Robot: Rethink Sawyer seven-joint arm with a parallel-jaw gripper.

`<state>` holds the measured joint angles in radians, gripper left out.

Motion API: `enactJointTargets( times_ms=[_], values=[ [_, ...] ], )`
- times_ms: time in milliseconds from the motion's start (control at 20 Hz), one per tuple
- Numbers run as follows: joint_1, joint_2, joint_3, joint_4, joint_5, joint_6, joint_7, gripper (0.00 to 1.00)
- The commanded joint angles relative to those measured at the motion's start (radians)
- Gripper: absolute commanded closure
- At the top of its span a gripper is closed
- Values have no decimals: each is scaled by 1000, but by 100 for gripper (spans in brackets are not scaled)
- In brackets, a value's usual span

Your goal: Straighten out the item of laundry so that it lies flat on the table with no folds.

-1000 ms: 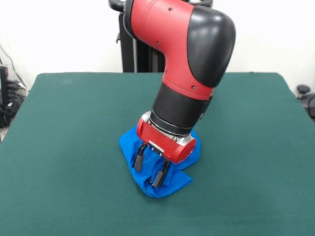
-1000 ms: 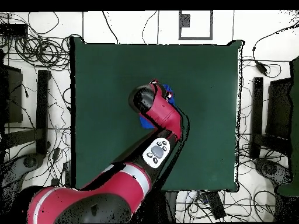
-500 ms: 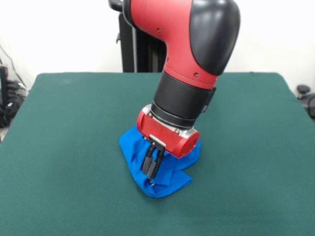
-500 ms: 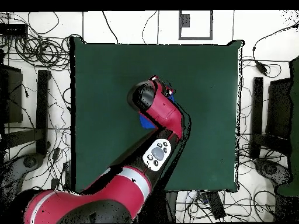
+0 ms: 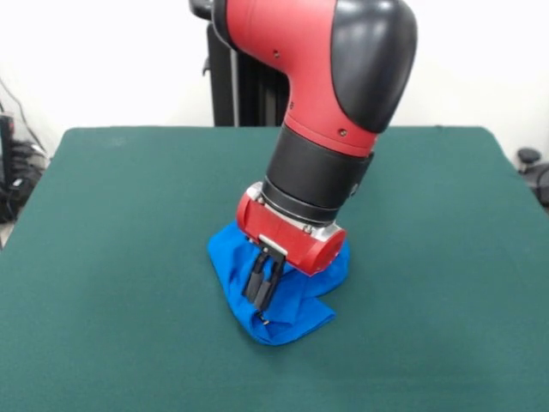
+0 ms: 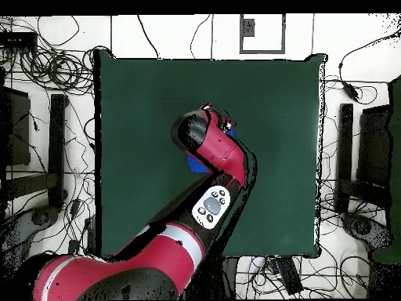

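The item of laundry [image 5: 230, 259], a bright blue cloth, lies bunched and folded near the middle of the dark green table [image 5: 120, 215]. No print shows on it. My gripper [image 5: 262, 300] comes down tilted over the cloth's front part, its two black fingers [image 5: 257, 279] pressed together with the tips just above the blue fabric. From overhead the red arm covers most of the laundry [image 6: 193, 164], leaving only small blue patches at its sides on the table [image 6: 141, 102]; the gripper itself is hidden there.
Green table surface spreads widely on all sides of the cloth. Around the table, the overhead view shows tangled cables [image 6: 47, 70] and dark stands [image 6: 346, 149] on a white floor.
One second ago the fingers stood apart over the cloth; they have since closed together above it. The arm has straightened up slightly and barely moved in the last half second.
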<state>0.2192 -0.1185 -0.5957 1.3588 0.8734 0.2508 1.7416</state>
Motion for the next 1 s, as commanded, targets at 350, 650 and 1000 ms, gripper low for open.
enactJointTargets(
  times_ms=[350,650,1000],
  values=[
    [-32,-11,162,50,-82,-58,179,100],
    [-46,-21,183,52,-97,-103,196,0],
    [-42,-50,182,63,-90,-40,199,0]
  ],
)
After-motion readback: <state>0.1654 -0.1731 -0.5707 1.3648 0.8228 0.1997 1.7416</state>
